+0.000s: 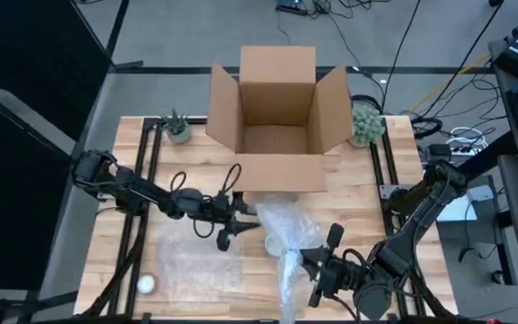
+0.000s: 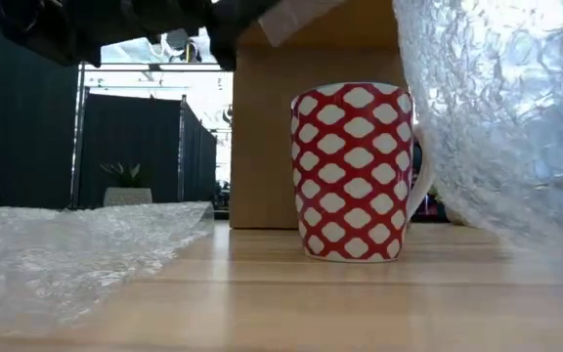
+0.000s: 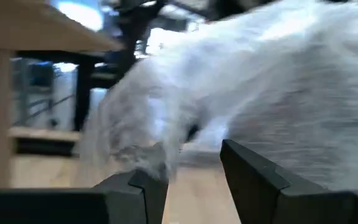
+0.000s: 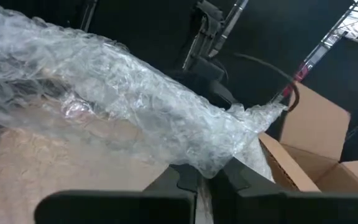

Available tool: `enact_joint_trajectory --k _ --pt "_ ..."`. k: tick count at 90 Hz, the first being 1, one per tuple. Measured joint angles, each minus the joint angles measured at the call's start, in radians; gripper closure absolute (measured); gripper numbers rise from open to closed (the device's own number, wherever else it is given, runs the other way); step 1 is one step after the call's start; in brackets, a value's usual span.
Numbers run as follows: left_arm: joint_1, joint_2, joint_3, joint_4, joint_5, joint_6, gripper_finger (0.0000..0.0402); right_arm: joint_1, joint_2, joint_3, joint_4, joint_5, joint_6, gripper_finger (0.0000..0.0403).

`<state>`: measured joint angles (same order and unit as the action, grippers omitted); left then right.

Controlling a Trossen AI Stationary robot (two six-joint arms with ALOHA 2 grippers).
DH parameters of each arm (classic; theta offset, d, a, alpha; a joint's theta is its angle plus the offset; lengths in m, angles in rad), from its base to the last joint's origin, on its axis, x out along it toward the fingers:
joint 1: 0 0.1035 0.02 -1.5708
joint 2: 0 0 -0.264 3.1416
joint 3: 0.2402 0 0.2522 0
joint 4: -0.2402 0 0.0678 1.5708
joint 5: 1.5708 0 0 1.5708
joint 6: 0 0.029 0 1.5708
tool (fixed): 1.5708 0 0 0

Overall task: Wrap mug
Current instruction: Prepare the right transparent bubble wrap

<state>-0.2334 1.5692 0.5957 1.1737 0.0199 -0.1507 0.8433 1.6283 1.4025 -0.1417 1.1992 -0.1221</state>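
Grey floor [image 1: 196,31] strewn with cables [image 1: 439,63] surrounds the wooden table [image 1: 367,193]; black curtain panels [image 2: 125,147] stand behind.

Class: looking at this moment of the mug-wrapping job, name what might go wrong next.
1. The right gripper pinches only a thin edge of the bubble wrap; it may slip free.
2. The raised wrap hangs beside the upright mug; dragging it across might tip the mug.

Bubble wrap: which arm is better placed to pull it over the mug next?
Right, probably. The right gripper is already shut on the bubble wrap hanging beside the mug. The left gripper is open at the wrap's edge, holding nothing.
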Motion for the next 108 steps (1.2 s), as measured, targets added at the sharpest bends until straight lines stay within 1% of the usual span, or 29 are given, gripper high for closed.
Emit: enact_joint_trajectory --k 15,27,37,49,63,73,77,85,88,101,108 --pt "-0.004 0.000 0.000 0.008 -0.004 -0.001 0.0265 0.000 0.000 0.000 -0.001 -0.004 0.003 0.0403" --pt "-0.003 0.000 0.000 0.005 -0.113 0.001 0.0265 -0.001 0.000 0.000 0.002 -0.069 0.005 0.0403" --pt "0.004 0.000 0.000 0.005 -0.170 0.001 0.0265 -0.005 0.000 0.000 0.004 -0.109 0.006 0.0403" --pt "0.006 0.000 0.000 0.016 -0.174 0.001 0.0265 -0.006 0.000 0.000 -0.001 -0.126 0.005 0.0403" --pt "0.005 0.000 0.012 0.022 -0.099 0.000 0.0272 -0.014 0.000 0.000 -0.010 -0.127 0.006 0.0403" --pt "0.004 0.000 0.035 0.022 -0.025 0.004 0.0298 -0.023 0.000 0.000 -0.012 -0.132 0.009 0.0403" --pt "0.004 0.000 0.041 0.022 -0.010 0.004 0.0319 -0.025 0.000 0.000 -0.014 -0.133 0.013 0.0403" --pt "0.004 0.000 0.045 0.023 -0.002 0.003 0.0378 -0.026 0.000 0.000 -0.018 -0.133 0.042 0.0400" --pt "0.004 0.000 0.045 0.022 -0.002 0.003 0.0389 -0.026 0.000 0.000 -0.021 -0.133 0.056 0.0399" --pt "-0.010 0.000 0.045 0.021 0.005 0.000 0.0400 -0.014 0.000 0.000 -0.073 -0.132 0.131 0.0390" --pt "-0.024 0.000 0.045 0.021 0.010 0.000 0.0401 -0.003 0.000 0.000 -0.126 -0.132 0.210 0.0381"
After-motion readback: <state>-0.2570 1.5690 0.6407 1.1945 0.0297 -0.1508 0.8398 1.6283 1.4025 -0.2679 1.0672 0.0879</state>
